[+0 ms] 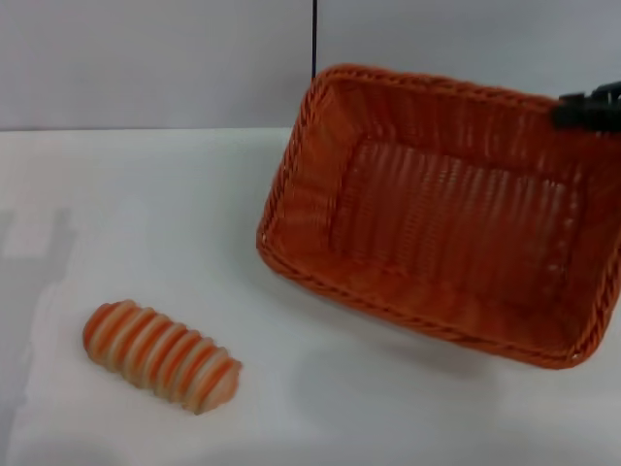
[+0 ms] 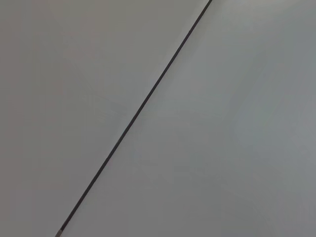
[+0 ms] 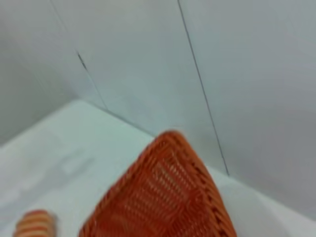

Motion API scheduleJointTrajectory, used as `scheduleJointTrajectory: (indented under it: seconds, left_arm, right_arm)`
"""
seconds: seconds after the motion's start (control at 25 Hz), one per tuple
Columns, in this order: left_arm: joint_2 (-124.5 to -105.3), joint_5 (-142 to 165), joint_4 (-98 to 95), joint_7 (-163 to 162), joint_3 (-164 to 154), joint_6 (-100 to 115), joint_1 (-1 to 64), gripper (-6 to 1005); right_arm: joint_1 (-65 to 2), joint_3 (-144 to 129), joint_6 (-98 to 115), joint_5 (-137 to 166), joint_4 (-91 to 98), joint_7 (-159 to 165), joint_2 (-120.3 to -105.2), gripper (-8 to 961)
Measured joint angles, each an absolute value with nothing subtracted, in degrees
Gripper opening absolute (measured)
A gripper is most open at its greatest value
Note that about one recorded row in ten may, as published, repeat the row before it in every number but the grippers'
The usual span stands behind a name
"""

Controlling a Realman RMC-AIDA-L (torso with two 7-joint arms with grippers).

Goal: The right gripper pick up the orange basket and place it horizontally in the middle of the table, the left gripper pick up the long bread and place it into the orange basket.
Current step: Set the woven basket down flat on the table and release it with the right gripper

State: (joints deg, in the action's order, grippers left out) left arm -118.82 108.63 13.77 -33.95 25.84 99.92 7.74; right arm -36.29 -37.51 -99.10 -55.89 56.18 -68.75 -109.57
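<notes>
Nowhere is any readable writing or label visible. Tilted and skewed, the orange basket (image 1: 451, 218) sits at the right of the table (image 1: 146, 214) with nothing inside it. At its far right rim is the right gripper (image 1: 587, 109), its fingers pinching the rim. Well apart, the long bread (image 1: 160, 354) lies on the table's near left. From the left wrist, only a grey wall (image 2: 222, 148) shows.

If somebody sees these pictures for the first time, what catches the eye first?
The big orange basket dominates the table's right side, tipped up with the right tool at its far rim. The striped long bread lies alone at front left.
</notes>
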Motion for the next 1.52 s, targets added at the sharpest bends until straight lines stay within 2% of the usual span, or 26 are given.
scheduleJointTrajectory:
  seconds: [0.04,0.36,0.44,0.52,0.64,0.72,0.96,1.24,1.52]
  left_arm:
    - [-118.83,108.63,13.90,-33.96,25.84,99.92,7.74,831]
    - [-118.83,108.63,14.06,-33.99,25.84,99.92,8.12,831]
    - [-118.82,108.62,14.07,-34.01,25.84,99.92,8.25,831]
    - [-118.83,108.63,14.06,-34.01,25.84,99.92,8.25,831]
    - [-118.82,108.61,14.06,-34.02,25.84,99.82,8.33,832]
    - [-118.83,108.65,14.07,-34.02,25.84,99.73,8.37,832]
    - [-118.83,108.62,14.07,-34.02,25.84,99.55,8.50,832]
    - [-118.85,108.72,14.16,-34.02,25.06,99.44,8.52,833]
    - [-118.91,108.72,14.75,-34.02,24.62,99.39,8.53,833]
  right_arm:
    - [-35.49,-37.50,-99.89,-59.28,55.99,-69.61,-108.76,161]
    - [-33.72,-37.28,-104.61,-65.00,57.07,-71.95,-107.02,167]
    - [-33.39,-37.46,-106.88,-66.21,57.37,-73.67,-105.81,168]
    - [-33.30,-37.71,-107.27,-66.66,57.47,-74.04,-105.45,170]
    - [-32.56,-42.56,-107.48,-70.62,57.03,-77.04,-103.86,173]
    - [-32.56,-44.43,-107.54,-71.60,56.59,-78.22,-103.69,175]
    - [-35.88,-51.06,-107.16,-69.96,50.67,-83.04,-104.67,180]
    - [-40.98,-51.83,-105.72,-63.53,43.58,-88.30,-106.80,187]
    - [-42.29,-52.17,-104.87,-62.44,42.30,-89.83,-107.34,193]
